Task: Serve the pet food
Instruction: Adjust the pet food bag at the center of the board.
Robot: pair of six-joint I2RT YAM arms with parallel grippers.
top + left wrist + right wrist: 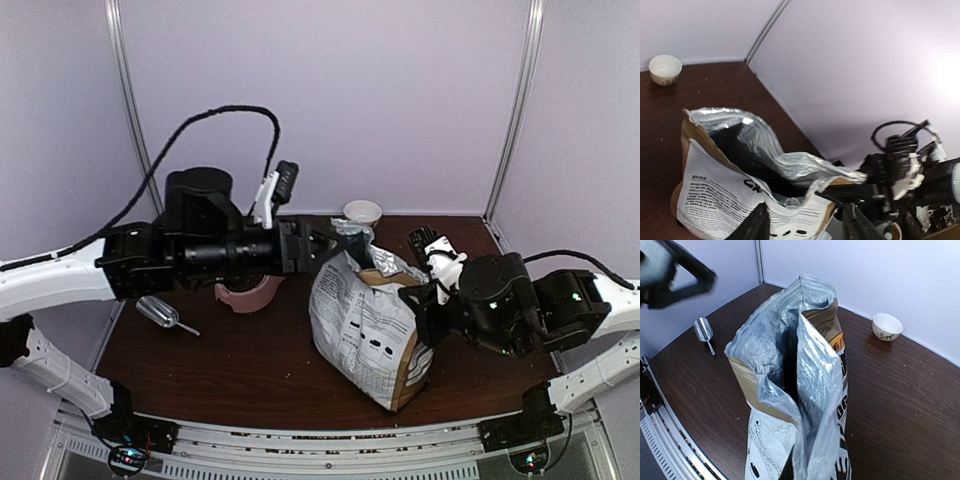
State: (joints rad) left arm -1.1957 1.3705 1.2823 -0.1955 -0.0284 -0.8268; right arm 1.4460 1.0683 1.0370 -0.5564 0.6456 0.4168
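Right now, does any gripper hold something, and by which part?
The right gripper is shut on the bag, pinching the foil-lined rim of its open mouth. The left gripper is open beside the rim and holds nothing.

1. Bag (365,330), mid frame: outer skin looks like paper, white w/ black print, matt, heavily creased. Brown kraft patches are dull.
2. Lining (775,335) of bag: silver foil, crinkled, glossy w/ bright glints.
3. Table (250,365): dark brown wood-look top, smooth, low sheen, a few pale specks.
4. Scoop (158,311), left of frame: bare metal, polished, reflective.
5. Small bowl (362,212), top centre: white, glazed ceramic look, glossy, faint pattern.
6. Feeder (250,292), mostly hidden: pink, prob. plastic, matt-ish.
7. Left arm (200,250) and right arm (510,300): black casings matt; white sections smooth plastic, semi-gloss.
8. Cable (230,110): black, braided-sleeve look.
9. Walls (330,100): pale lilac, matt, smooth. Posts (130,110) are silver metal.
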